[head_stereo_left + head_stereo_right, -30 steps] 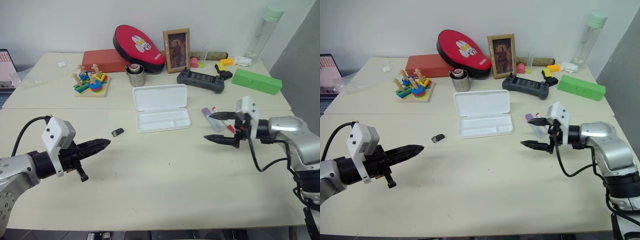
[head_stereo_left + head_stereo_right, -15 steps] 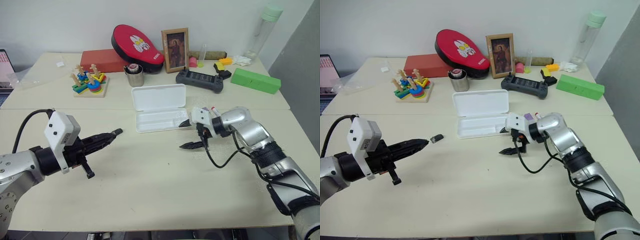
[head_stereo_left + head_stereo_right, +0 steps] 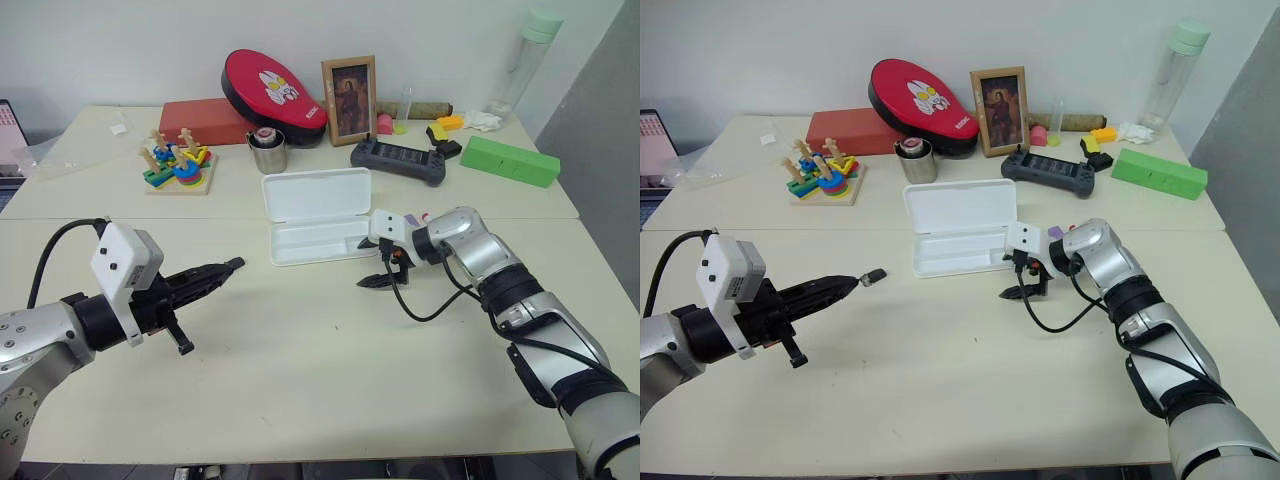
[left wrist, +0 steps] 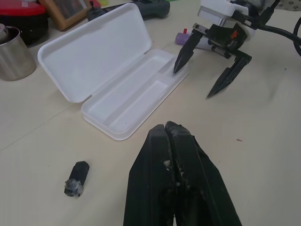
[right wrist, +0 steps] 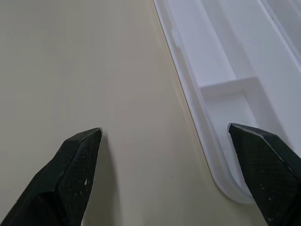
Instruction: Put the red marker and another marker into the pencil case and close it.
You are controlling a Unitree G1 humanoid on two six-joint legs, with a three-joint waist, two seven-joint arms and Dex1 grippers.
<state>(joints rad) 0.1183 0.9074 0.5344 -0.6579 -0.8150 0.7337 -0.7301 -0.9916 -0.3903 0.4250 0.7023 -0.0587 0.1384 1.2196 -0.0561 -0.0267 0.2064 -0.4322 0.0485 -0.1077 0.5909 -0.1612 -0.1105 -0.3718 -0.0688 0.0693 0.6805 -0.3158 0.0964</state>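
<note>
Head views:
case: pencil case (image 3: 318,216) lies open on surface (image 3: 300,360), lid flat behind tray, so compartments face up & ready to load; tray empty.
R end effector (image 3: 374,264): jaws wide, nothing held, tips straddling tray's right-end corner, prob. lining up on it.
markers: purple-capped marker (image 3: 1055,233) just behind R wrist, mostly hidden; red marker can't make out. Neither in case yet.
L end effector (image 3: 232,265): fingers pressed together, empty, hangs off to left, well apart from case, likely parked.

L wrist view:
stub: small dark stub (image 4: 76,179) on surface near case, not a task item.
R tips: one over tray end, other outside rim.

R wrist view:
tray: rounded corner (image 5: 225,186) between spread fingers.
</note>
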